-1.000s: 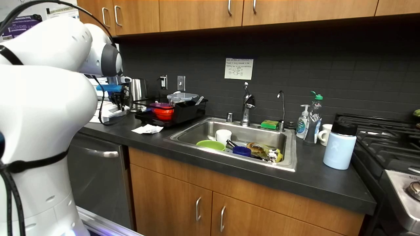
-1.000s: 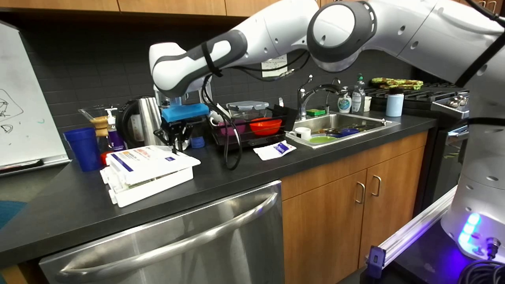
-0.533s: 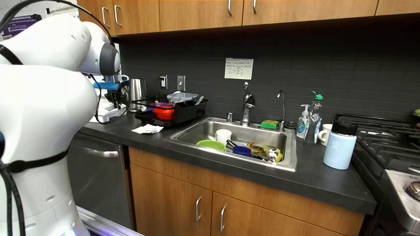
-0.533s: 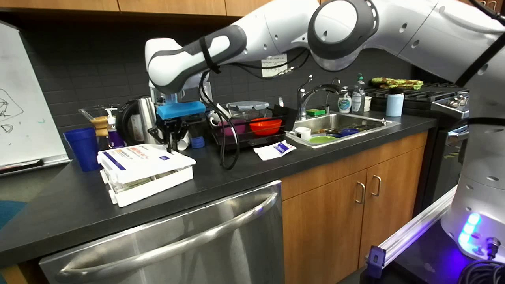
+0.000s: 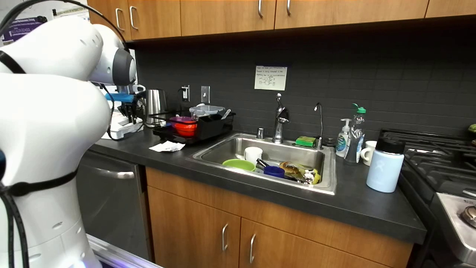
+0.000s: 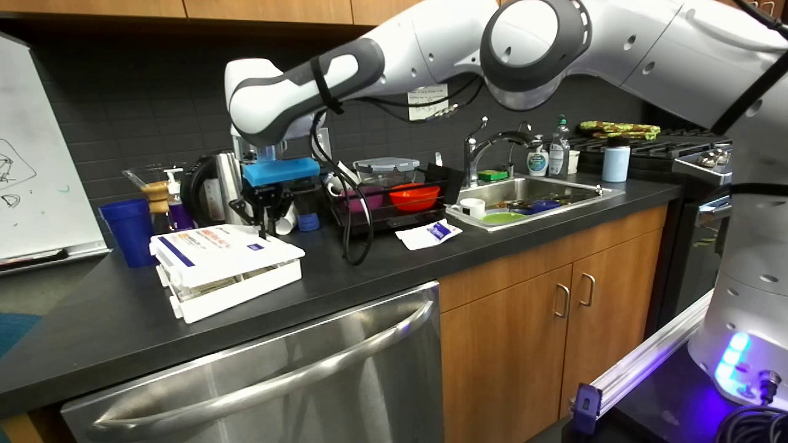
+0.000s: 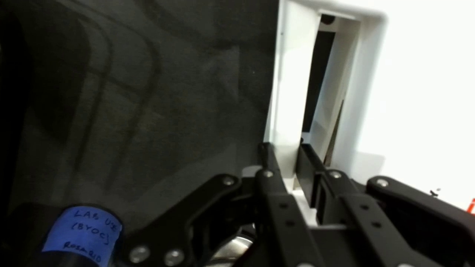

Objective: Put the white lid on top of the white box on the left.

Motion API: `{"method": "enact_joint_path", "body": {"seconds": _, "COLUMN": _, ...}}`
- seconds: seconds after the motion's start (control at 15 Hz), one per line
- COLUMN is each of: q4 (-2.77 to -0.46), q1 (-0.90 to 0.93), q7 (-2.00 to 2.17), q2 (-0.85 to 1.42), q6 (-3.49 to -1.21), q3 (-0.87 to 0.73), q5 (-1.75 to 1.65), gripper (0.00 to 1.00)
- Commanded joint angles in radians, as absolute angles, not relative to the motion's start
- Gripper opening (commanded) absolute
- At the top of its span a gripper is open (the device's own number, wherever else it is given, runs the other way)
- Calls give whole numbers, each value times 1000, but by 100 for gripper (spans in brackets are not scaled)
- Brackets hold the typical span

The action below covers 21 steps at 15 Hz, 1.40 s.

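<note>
Far left in an exterior view we log a whiteboard (image 6: 49,160), then a tall blue cup (image 6: 128,234) upright on the dark counter (image 6: 92,320). Just right of the cup sits the white box (image 6: 243,292), low and flat, with the white lid (image 6: 215,243) over it, skewed. A wedge-shaped gap shows along the near side; we cannot tell how much of the rim touches. Behind them, partly hidden, a silver kettle (image 6: 229,184). Toward the back of the lid's right side we find the gripper (image 7: 285,150); in the wrist view its fingers (image 7: 311,163) pinch the lid's narrow edge between them, one dipping into the slot beside it. Next, blue tape (image 7: 84,231), on which we read "LAB USE". Then a black dish rack (image 6: 394,220) bearing a purple bowl (image 6: 364,200) and a red bowl (image 6: 414,197), a white packet (image 6: 425,237) in front, and the sink (image 5: 330,169) holding a white mug (image 5: 253,153) and a green dish (image 5: 240,164). Farther right we note a pale blue bottle (image 5: 385,171) near the stove (image 5: 453,219).
</note>
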<state>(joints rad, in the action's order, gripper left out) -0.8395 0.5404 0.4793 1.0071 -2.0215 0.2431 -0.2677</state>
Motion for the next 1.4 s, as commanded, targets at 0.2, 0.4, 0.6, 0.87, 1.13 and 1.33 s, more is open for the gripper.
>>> {"method": "enact_joint_path", "body": {"seconds": 0.2, "q4": -894, "q1": 556, "q7": 491, "q2": 980, "q6": -2033, "q3": 241, "q5": -275, "gripper": 5}}
{"method": "enact_joint_path", "body": {"seconds": 0.4, "q4": -900, "q1": 566, "q7": 494, "q2": 980, "q6": -2036, "q3": 240, "q5": -278, "gripper": 5}}
{"method": "enact_joint_path", "body": {"seconds": 0.6, "q4": -895, "q1": 579, "q7": 502, "q2": 981, "q6": -2052, "q3": 237, "q5": -282, "gripper": 5}}
{"method": "enact_joint_path", "body": {"seconds": 0.87, "q4": -893, "q1": 601, "q7": 504, "q2": 978, "q6": -2096, "q3": 222, "q5": -314, "gripper": 5}}
{"method": "enact_joint_path", "body": {"seconds": 1.13, "q4": -880, "q1": 601, "q7": 520, "q2": 981, "q6": -2121, "q3": 202, "q5": -346, "gripper": 5}}
{"method": "enact_joint_path", "body": {"seconds": 1.33, "q4": -880, "q1": 592, "q7": 537, "q2": 977, "q6": -2137, "q3": 183, "q5": -364, "gripper": 5}}
